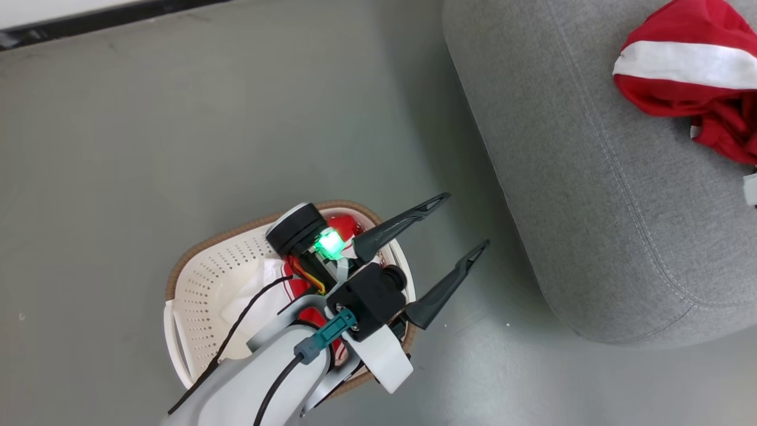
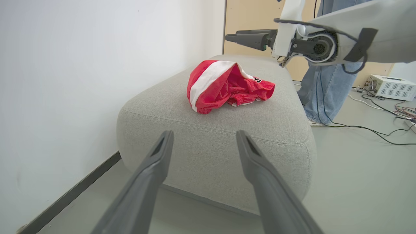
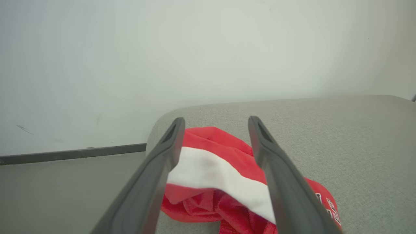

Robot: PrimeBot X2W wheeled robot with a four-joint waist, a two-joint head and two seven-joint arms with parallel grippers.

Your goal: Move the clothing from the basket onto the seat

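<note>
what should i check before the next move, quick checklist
1. right gripper open and empty: ok
2. garment lying on the seat, apart from that gripper: ok
3. left gripper open and empty, by the basket: ok
4. basket emptied: not ok, red and white clothing lies inside it
5. person's legs beside the seat, out of the right arm's way: cannot tell
</note>
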